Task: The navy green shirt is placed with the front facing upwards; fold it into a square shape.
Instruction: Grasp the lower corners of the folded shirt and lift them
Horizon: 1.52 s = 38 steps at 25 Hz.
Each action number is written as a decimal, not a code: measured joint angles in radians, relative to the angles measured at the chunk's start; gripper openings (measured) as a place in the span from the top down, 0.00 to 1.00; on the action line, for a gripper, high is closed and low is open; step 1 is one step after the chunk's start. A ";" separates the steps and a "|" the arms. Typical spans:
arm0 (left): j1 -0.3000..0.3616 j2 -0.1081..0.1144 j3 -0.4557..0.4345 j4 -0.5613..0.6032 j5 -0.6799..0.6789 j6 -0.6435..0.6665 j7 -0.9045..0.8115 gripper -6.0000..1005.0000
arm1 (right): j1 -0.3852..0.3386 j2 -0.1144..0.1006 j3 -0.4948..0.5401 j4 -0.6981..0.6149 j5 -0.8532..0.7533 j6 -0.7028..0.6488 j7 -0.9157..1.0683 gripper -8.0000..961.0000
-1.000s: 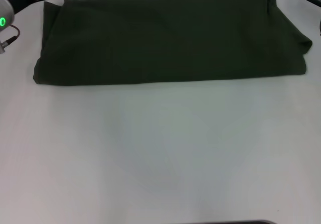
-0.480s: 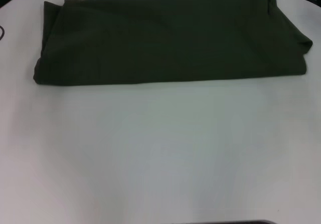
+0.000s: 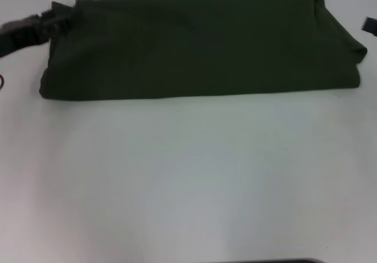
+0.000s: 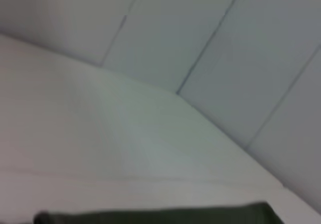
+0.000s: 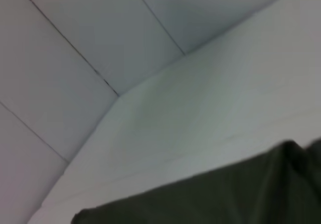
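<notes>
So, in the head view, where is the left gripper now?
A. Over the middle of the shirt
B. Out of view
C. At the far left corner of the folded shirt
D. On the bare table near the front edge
C: the left gripper reaches in from the left side and its tip lies at the far left corner of the folded navy green shirt, which lies as a wide band on the table.

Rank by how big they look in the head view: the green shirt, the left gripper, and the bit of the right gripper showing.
1. The navy green shirt, folded into a wide band.
2. The left gripper, at the shirt's left end.
3. The right gripper, only a sliver at the picture's edge.
</notes>
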 joint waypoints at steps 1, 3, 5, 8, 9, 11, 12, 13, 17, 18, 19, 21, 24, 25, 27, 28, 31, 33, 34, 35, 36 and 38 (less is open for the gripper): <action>0.002 0.000 0.000 0.003 0.022 0.013 -0.007 0.09 | -0.014 -0.012 -0.001 -0.014 -0.013 -0.015 0.040 0.26; 0.003 0.000 0.001 0.009 0.062 0.039 -0.021 0.09 | -0.032 -0.031 -0.002 -0.033 -0.036 -0.034 0.101 0.26; 0.004 -0.002 0.001 0.013 0.083 0.063 -0.027 0.09 | -0.050 -0.051 -0.002 -0.048 -0.053 -0.045 0.158 0.26; 0.009 -0.004 -0.001 0.014 0.090 0.084 -0.030 0.09 | -0.064 -0.076 0.001 -0.057 -0.075 -0.047 0.211 0.26; 0.010 -0.004 -0.001 0.014 0.091 0.087 -0.030 0.09 | -0.065 -0.081 0.002 -0.058 -0.089 -0.044 0.228 0.26; 0.012 -0.005 0.000 0.014 0.091 0.097 -0.030 0.09 | -0.061 -0.085 0.001 -0.058 -0.119 -0.033 0.259 0.26; 0.013 -0.005 0.000 0.014 0.091 0.104 -0.030 0.09 | -0.057 -0.085 -0.001 -0.058 -0.138 -0.026 0.274 0.26; 0.014 -0.005 0.001 0.015 0.091 0.112 -0.030 0.09 | -0.051 -0.085 -0.002 -0.057 -0.157 -0.019 0.285 0.26; 0.019 -0.001 0.000 0.023 0.093 0.140 -0.029 0.09 | -0.029 -0.076 -0.002 -0.046 -0.190 0.001 0.301 0.26; 0.021 0.000 0.000 0.026 0.096 0.143 -0.029 0.09 | -0.024 -0.075 -0.002 -0.039 -0.191 0.003 0.302 0.26; 0.023 0.000 -0.001 0.029 0.099 0.147 -0.029 0.09 | -0.020 -0.073 -0.002 -0.032 -0.191 0.004 0.303 0.26; 0.026 0.001 -0.004 0.033 0.109 0.154 -0.029 0.09 | -0.011 -0.068 -0.002 -0.016 -0.193 0.010 0.304 0.26; 0.029 0.001 -0.005 0.035 0.115 0.156 -0.026 0.09 | -0.003 -0.052 -0.007 -0.008 -0.195 0.031 0.305 0.26; 0.030 0.001 -0.005 0.035 0.116 0.154 -0.025 0.09 | 0.000 -0.045 -0.011 -0.007 -0.195 0.042 0.305 0.26; 0.031 0.001 -0.005 0.035 0.116 0.152 -0.024 0.09 | 0.003 -0.032 -0.019 -0.007 -0.196 0.065 0.305 0.26; 0.031 0.001 -0.005 0.036 0.116 0.151 -0.024 0.09 | 0.006 -0.026 -0.025 -0.007 -0.197 0.075 0.305 0.26; 0.031 0.001 -0.004 0.038 0.118 0.149 -0.023 0.09 | 0.014 -0.013 -0.038 -0.004 -0.199 0.105 0.305 0.27; 0.031 0.001 -0.004 0.038 0.118 0.148 -0.023 0.09 | 0.019 -0.007 -0.044 0.004 -0.199 0.127 0.304 0.27; 0.031 0.001 -0.004 0.038 0.119 0.148 -0.023 0.09 | 0.022 -0.005 -0.050 0.009 -0.199 0.136 0.304 0.27; 0.031 0.001 -0.005 0.039 0.119 0.148 -0.023 0.09 | 0.023 -0.005 -0.057 0.014 -0.199 0.146 0.304 0.27; 0.031 0.002 -0.006 0.039 0.119 0.147 -0.023 0.09 | 0.024 -0.005 -0.063 0.017 -0.200 0.155 0.304 0.27; 0.031 0.003 -0.006 0.040 0.119 0.146 -0.023 0.09 | 0.024 -0.005 -0.068 0.020 -0.200 0.166 0.304 0.27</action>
